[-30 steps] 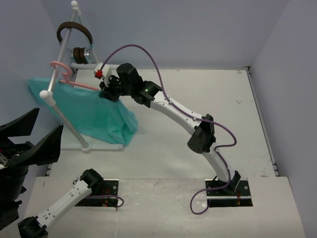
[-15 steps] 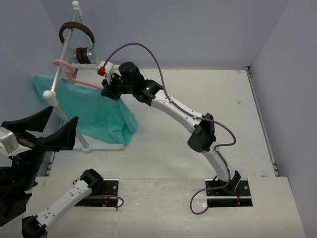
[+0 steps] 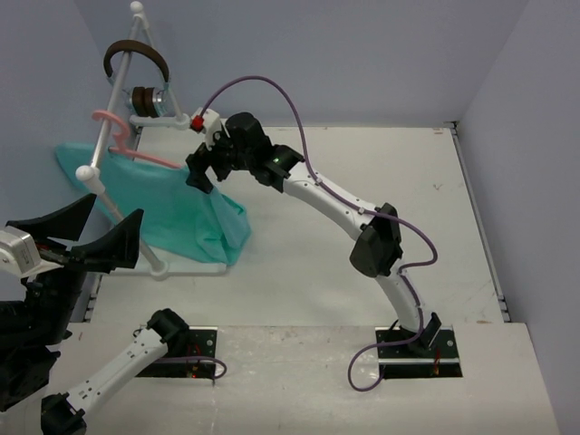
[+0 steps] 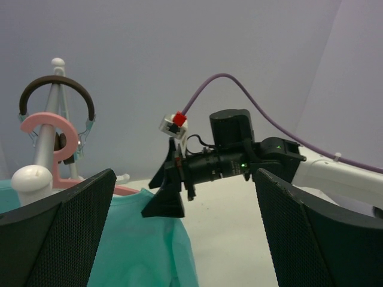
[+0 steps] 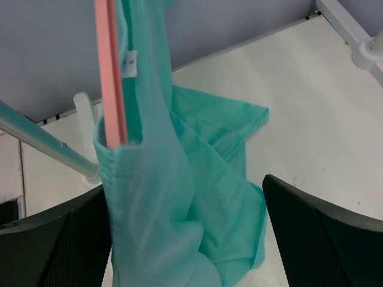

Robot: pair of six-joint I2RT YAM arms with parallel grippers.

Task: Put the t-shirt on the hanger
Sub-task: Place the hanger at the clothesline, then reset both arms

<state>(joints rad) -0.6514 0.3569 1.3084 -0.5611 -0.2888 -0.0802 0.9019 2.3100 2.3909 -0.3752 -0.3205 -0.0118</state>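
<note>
The teal t-shirt [image 3: 168,207] hangs by its shoulder from the pink hanger [image 3: 143,154], and its lower part is bunched on the table. The hanger's hook [image 4: 40,127] is over the white rack's bar. In the right wrist view the hanger's arm [image 5: 111,78] runs inside the t-shirt [image 5: 161,203]. My right gripper [image 3: 203,166] is open at the shirt's right shoulder, one finger on each side of the cloth [image 5: 188,239], not pinching it. My left gripper [image 3: 86,236] is open at the near left, apart from the shirt [image 4: 137,245], facing the right gripper [image 4: 170,194].
The white tubular rack [image 3: 118,208] stands at the far left, with brown headphones [image 3: 136,54] over its top. Grey-blue walls close the back and both sides. The right arm [image 3: 335,204] stretches across the table's middle with a purple cable [image 3: 263,86] looping above it.
My right gripper has opened and let go of the shirt's shoulder, drawing back slightly to the right. The hanger with the shirt now hangs by itself. The left gripper rose into view earlier and has since moved down and sideways a little.
</note>
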